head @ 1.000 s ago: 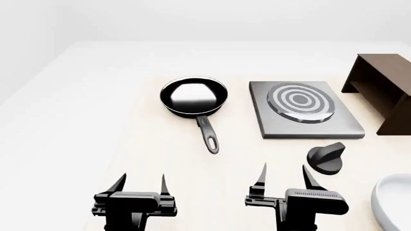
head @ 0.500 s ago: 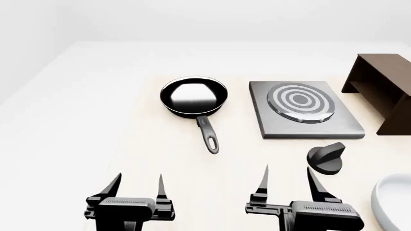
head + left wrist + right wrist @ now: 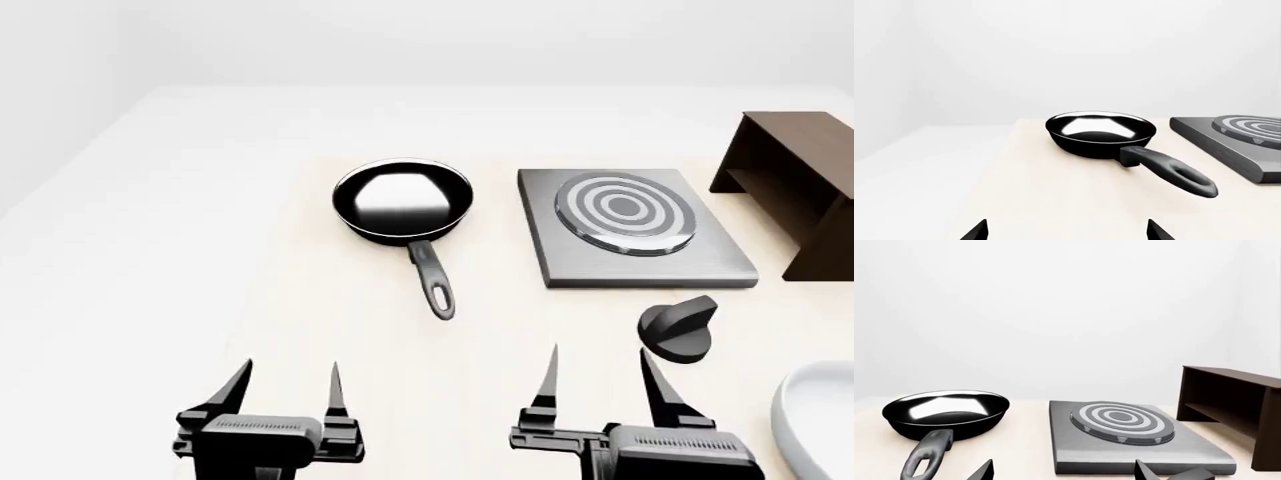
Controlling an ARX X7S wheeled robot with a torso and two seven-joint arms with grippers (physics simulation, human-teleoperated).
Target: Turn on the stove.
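Head view: pale wooden table (image 3: 307, 330) carries all items. Dark brown shelf (image 3: 790, 185) at far right. Grey stove (image 3: 627, 240) centre-right, burner rings up, just left of shelf. Black frying pan (image 3: 403, 205) left of stove, apart. Both grippers, left (image 3: 286, 385) & right (image 3: 597, 378), jaws spread, holding nothing. Black knob (image 3: 678, 327) near stove's front edge, just beyond right gripper.

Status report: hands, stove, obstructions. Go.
Left hand open, empty. Right hand open, empty, short of the knob. Stove untouched. Pan left of stove, not in the way.
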